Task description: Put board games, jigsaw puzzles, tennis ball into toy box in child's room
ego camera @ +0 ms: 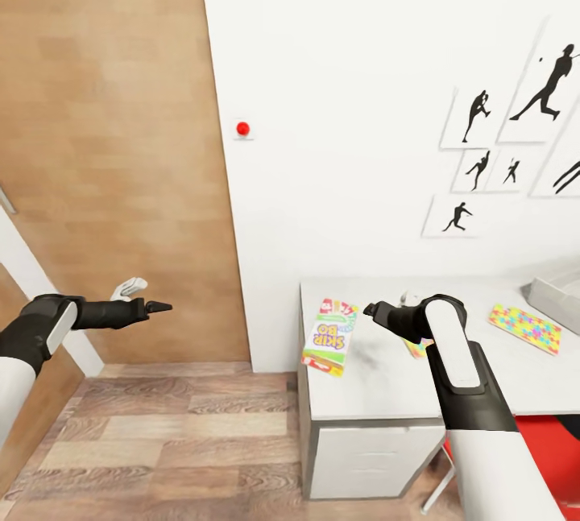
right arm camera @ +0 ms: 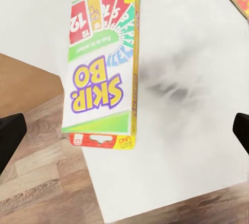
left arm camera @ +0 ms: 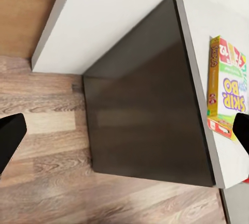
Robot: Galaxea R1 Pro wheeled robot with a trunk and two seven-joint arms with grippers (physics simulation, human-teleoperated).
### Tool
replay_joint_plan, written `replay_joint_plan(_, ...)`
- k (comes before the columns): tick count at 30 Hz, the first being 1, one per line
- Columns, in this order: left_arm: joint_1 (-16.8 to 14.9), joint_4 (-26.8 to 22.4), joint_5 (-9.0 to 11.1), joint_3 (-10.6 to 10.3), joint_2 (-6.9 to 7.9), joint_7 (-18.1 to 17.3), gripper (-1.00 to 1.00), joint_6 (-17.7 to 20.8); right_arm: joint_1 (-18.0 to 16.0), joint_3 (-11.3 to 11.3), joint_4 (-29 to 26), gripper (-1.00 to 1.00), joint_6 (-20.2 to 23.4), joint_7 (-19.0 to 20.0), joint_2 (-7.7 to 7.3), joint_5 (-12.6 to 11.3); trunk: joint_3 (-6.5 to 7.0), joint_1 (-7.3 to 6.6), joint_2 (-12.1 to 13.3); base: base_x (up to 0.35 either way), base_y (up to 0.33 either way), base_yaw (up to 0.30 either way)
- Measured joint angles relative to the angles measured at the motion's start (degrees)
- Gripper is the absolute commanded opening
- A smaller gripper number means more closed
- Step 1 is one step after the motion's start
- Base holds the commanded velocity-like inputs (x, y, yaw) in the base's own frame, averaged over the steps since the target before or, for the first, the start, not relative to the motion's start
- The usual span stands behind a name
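While the Skip-Bo box [right arm camera: 101, 68] overhangs the table [ego camera: 379, 392] edge, your right gripper [right arm camera: 124, 130] hovers above it, fingers apart; your left gripper [left arm camera: 124, 130] hangs spread, empty, beside.

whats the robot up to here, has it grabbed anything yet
Nothing is held yet. The right gripper hangs open over the table, close to the Skip-Bo board game lying flat near the table's edge. The left gripper is open too, out over the wood floor. A jigsaw puzzle lies further along the table, beside the toy box.
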Motion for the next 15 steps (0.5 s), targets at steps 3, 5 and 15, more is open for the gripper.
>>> replay_joint_plan(3,0.00,0.00,0.01,0.00,0.00,0.02,1.00,-0.01,0.00,0.03,0.00,1.00,0.01,0.00,0.02,0.03,0.00,0.01,0.00,0.109,0.051,-0.003)
replay_joint_plan(5,0.00,0.00,0.01,0.00,-0.04,0.05,1.00,-0.04,0.02,0.06,0.00,1.00,0.01,0.00,0.08,0.03,0.00,0.01,0.00,0.141,0.041,-0.001)
replay_joint_plan(15,0.00,0.01,0.01,0.00,-0.10,0.08,1.00,-0.05,0.01,0.10,0.00,1.00,0.01,0.00,0.36,0.13,0.00,0.00,0.00,0.237,0.019,0.000)
